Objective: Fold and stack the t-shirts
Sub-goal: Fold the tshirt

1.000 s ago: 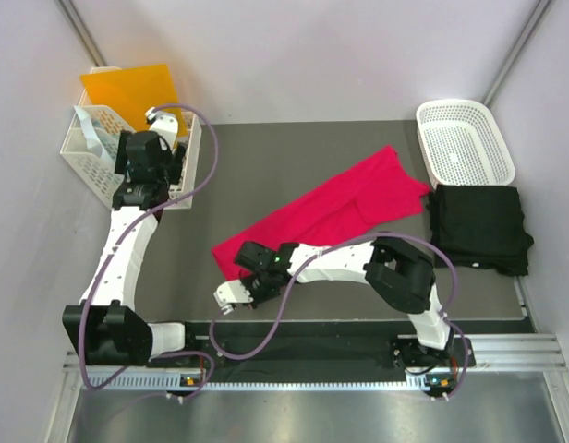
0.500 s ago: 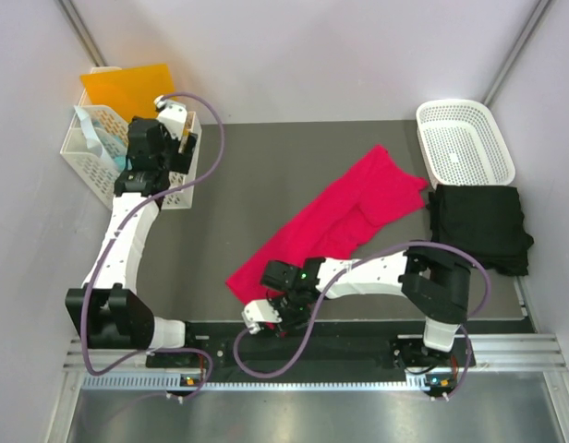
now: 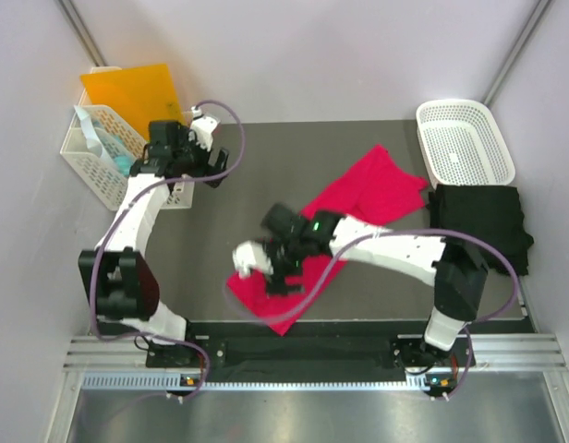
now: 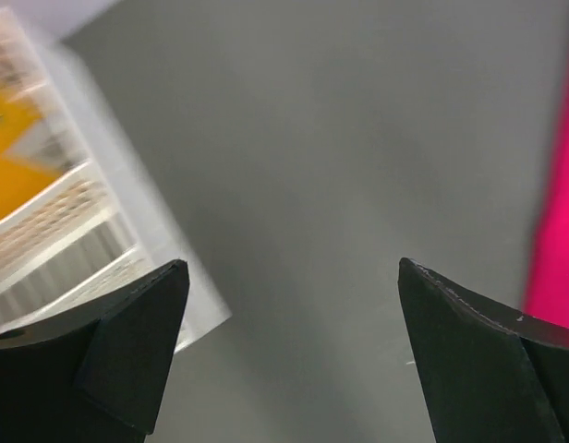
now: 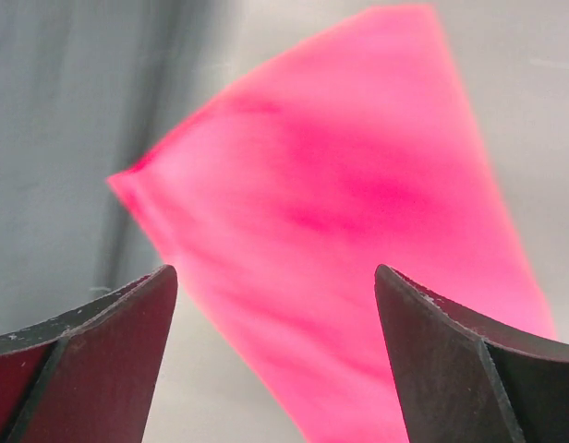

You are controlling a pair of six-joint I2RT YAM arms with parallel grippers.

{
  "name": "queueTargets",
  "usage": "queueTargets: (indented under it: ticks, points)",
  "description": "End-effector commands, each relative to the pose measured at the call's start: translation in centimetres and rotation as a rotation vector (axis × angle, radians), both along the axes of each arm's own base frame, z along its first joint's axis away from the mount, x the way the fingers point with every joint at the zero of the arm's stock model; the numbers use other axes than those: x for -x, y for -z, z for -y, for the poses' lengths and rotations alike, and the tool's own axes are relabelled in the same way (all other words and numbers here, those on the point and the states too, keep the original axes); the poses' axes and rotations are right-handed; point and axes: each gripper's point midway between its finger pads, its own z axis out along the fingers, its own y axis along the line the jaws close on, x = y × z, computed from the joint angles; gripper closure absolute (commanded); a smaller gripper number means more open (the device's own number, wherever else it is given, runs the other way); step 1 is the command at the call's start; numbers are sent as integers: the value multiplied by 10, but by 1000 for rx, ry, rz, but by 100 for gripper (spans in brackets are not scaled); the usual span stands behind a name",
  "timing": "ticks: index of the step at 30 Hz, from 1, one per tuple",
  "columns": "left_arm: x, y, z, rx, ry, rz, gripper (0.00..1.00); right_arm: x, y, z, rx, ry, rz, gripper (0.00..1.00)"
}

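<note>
Two t-shirts lay on a dark grey surface (image 3: 266,175), seen from above. One, a pinkish-red t-shirt (image 3: 363,196), stretched as a long rumpled band across the middle, from about 1 o'clock down to 7 o'clock, with its near end at the front edge. The other, a black t-shirt (image 3: 477,226), sat folded at 3 o'clock, just beside a white lattice basket (image 3: 465,138) at 2 o'clock.

The right tool (image 3: 255,263) (blurred in the overhead view) was over the 7 o'clock end of the pinkish-red t-shirt. Its wrist camera showed both dark jaws spread wide with nothing between them, released, and pink cloth filling the view beneath. Whether the tips touched the cloth could not be told.

The left tool (image 3: 203,127) hung at 10 o'clock, next to a second white basket (image 3: 100,175) that held an orange sheet (image 3: 132,92). Its jaws also stood wide apart and gripped nothing. Its wrist camera showed bare grey surface below, the basket's corner at 9 o'clock and a strip of pink at 3 o'clock.
</note>
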Motion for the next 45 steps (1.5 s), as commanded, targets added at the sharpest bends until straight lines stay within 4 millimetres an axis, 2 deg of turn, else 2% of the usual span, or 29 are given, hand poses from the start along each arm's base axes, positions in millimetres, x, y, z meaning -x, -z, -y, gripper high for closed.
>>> queueTargets:
  ticks: [1, 2, 3, 4, 5, 6, 7, 8, 9, 10, 11, 12, 13, 14, 15, 16, 17, 20, 22, 26, 31, 34, 37, 45]
  points:
    - [8, 4, 74, 245, 298, -164, 1, -102, -130, 9, -256, 272, 126, 13]
    - [1, -3, 85, 270, 308, -175, 1, -148, -147, 32, -273, 408, 178, 13]
    - [1, 20, 94, 303, 338, -268, 1, -176, -181, 40, -338, 488, 228, 12]
    - [-3, 25, 100, 309, 353, -292, 1, -198, -198, 54, -361, 555, 267, 12]
    - [-14, 13, 112, 308, 379, -269, 1, -234, -213, 87, -365, 675, 330, 12]
    - [-19, 35, 118, 318, 380, -339, 1, -254, -238, 103, -402, 732, 384, 11]
    - [-23, 36, 126, 336, 406, -351, 1, -268, -248, 121, -404, 781, 421, 12]
    - [-34, 22, 139, 336, 435, -317, 1, -287, -257, 152, -406, 855, 456, 11]
    - [-43, 43, 145, 337, 435, -356, 1, -296, -266, 168, -417, 900, 482, 10]
    - [-56, 32, 154, 338, 452, -319, 1, -304, -269, 185, -413, 946, 506, 10]
    - [-59, 37, 166, 341, 474, -324, 1, -312, -272, 210, -403, 1001, 529, 10]
    - [-67, 60, 174, 346, 481, -359, 1, -314, -266, 222, -380, 1028, 531, 10]
    - [-77, 50, 183, 354, 509, -321, 1, -315, -265, 235, -359, 1066, 543, 10]
    - [-80, 54, 194, 364, 527, -325, 1, -314, -261, 250, -338, 1099, 546, 10]
    - [-86, 76, 202, 377, 530, -353, 1, -312, -259, 257, -318, 1108, 554, 10]
    - [-96, 72, 210, 390, 545, -315, 1, -310, -257, 266, -289, 1130, 573, 10]
    - [-96, 76, 221, 426, 563, -327, 1, -303, -258, 271, -276, 1130, 586, 9]
    - [-98, 104, 244, 486, 599, -361, 1, -294, -257, 285, -223, 1127, 632, 9]
    - [-95, 111, 256, 513, 619, -378, 1, -292, -255, 293, -194, 1136, 642, 9]
    - [-81, 123, 285, 575, 669, -433, 1, -284, -260, 296, -201, 1145, 647, 9]
    - [-75, 126, 307, 644, 695, -468, 2, -279, -256, 296, -197, 1141, 635, 10]
    - [-75, 128, 313, 691, 699, -490, 3, -281, -256, 294, -202, 1140, 626, 11]
    - [-72, 134, 320, 717, 709, -514, 5, -283, -264, 291, -231, 1144, 630, 12]
    - [-58, 160, 331, 721, 705, -589, 9, -290, -268, 286, -261, 1150, 616, 14]
